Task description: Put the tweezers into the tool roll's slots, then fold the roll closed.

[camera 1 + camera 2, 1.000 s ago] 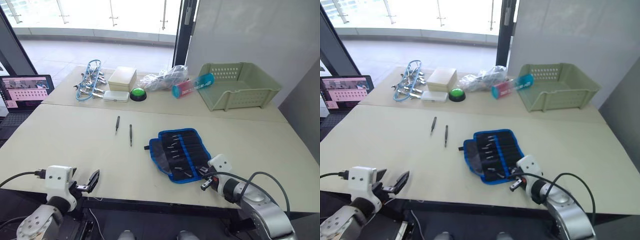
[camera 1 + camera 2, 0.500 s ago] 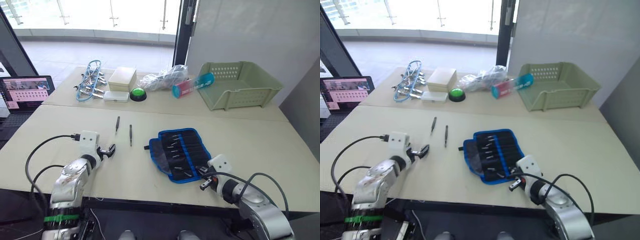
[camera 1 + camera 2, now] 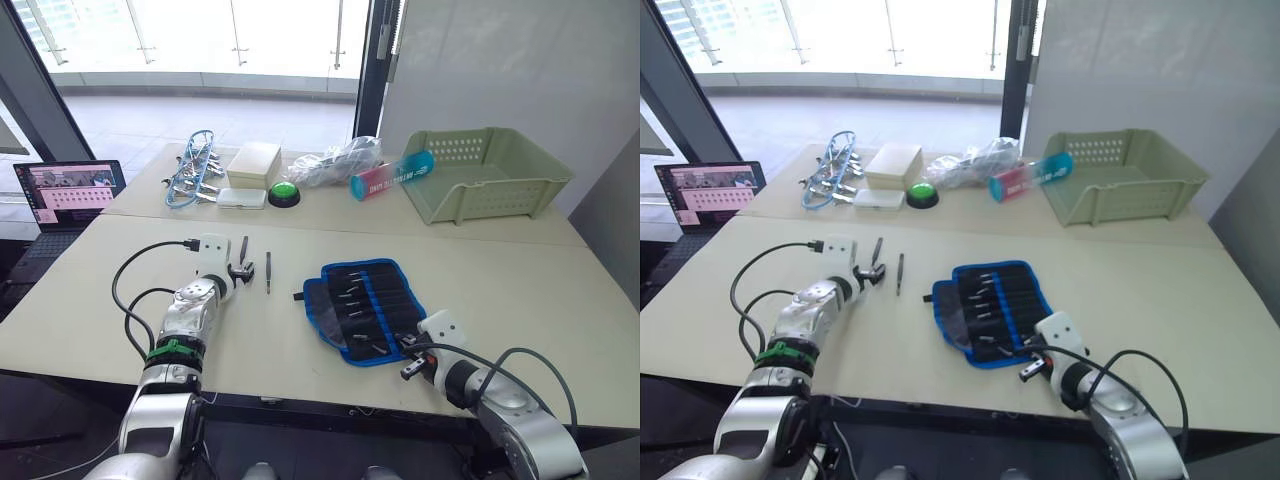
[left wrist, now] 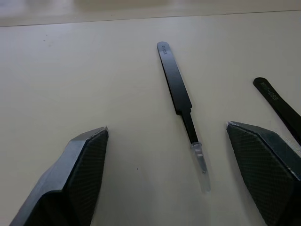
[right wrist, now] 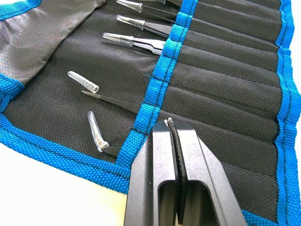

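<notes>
Left gripper [image 4: 167, 183] is spread wide, with one loose pair of tweezers [image 4: 181, 106] lying on the table [image 3: 120, 300] in the gap between its fingers. The tweezers' long axis runs away from the gripper, capped tip nearest it. A second pair [image 4: 277, 106] lies just beside the far finger, roughly parallel, so closing must catch only the first.

The tool roll [image 3: 365, 308] lies open flat to the robot's right of both pairs, well apart, with bare table between for the carry. Several tweezers already sit in its slots [image 5: 221, 94].

Right gripper [image 5: 175, 141] is pressed together, holding nothing, its tips resting over the roll's near edge. The left arm is clearly nearer the loose tweezers.
</notes>
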